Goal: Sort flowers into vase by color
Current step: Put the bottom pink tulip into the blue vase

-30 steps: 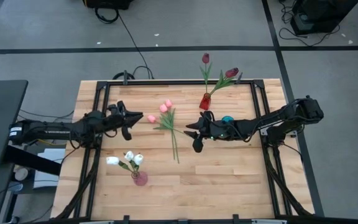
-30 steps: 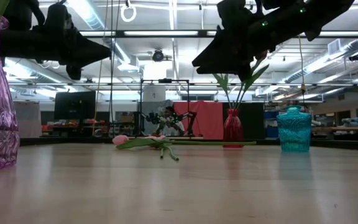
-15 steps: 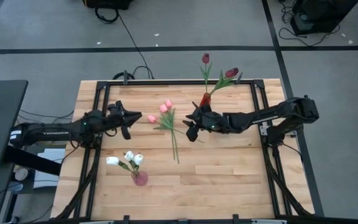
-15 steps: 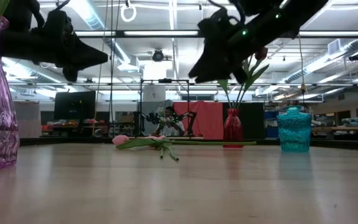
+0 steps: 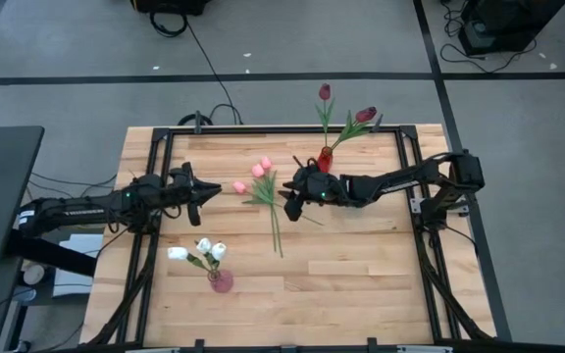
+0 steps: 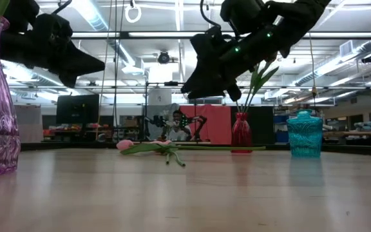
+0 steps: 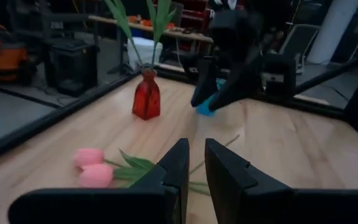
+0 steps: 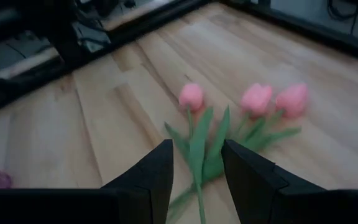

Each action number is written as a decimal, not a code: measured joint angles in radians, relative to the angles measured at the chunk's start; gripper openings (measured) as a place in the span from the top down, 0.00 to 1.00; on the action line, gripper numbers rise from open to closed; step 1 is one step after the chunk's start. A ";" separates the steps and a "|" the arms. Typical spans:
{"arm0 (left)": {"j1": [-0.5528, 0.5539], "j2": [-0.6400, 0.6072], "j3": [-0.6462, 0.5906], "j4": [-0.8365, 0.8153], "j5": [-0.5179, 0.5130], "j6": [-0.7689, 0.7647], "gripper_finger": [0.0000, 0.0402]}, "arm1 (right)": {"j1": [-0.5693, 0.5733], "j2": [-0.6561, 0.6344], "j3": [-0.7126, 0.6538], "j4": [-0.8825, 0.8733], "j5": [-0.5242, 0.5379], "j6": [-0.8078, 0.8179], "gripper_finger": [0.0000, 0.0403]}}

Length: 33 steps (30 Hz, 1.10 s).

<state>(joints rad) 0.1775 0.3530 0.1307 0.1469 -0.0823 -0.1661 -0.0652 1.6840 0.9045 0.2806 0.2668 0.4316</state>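
Hovering open, right claw [image 5: 291, 199] flanks pink flowers [image 5: 260, 175] mid-table.

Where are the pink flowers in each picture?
High view: pink flowers lie mid-table, between both arms.
Low view: lying flat, left of centre.
Left wrist view: lower left.
Right wrist view: centre.
Shared landmark: the red vase, absent from the right wrist view.

Pink flowers [image 5: 259, 183] flat mid-table

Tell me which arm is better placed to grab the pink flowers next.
Right: its gripper hangs open just beside the pink flowers, which fill its wrist view. The left gripper is farther off.
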 joint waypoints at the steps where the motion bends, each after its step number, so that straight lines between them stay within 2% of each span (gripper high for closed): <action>1: 0.001 -0.003 0.000 0.004 -0.009 0.005 0.86 | -0.006 0.000 0.005 -0.001 -0.003 -0.018 0.63; 8: 0.001 0.000 0.000 0.013 -0.038 0.046 0.86 | -0.002 0.021 0.007 0.016 0.084 -0.189 0.63; 14: 0.001 0.000 0.001 -0.051 -0.028 0.005 0.86 | 0.011 0.102 0.008 0.050 0.053 -0.260 0.63; 21: 0.001 0.000 0.001 -0.060 -0.031 0.004 0.86 | 0.026 0.166 0.008 0.042 0.113 -0.267 0.63; 27: 0.001 0.000 0.001 -0.056 -0.043 0.004 0.86 | 0.012 0.248 0.009 0.044 0.045 -0.226 0.63; 33: 0.001 0.000 0.001 -0.056 -0.044 0.004 0.86 | 0.055 0.261 0.014 0.053 0.075 -0.225 0.63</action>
<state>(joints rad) 0.1783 0.3534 0.1314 0.0910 -0.1268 -0.1619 -0.0101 1.9447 0.9180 0.3337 0.3420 0.2062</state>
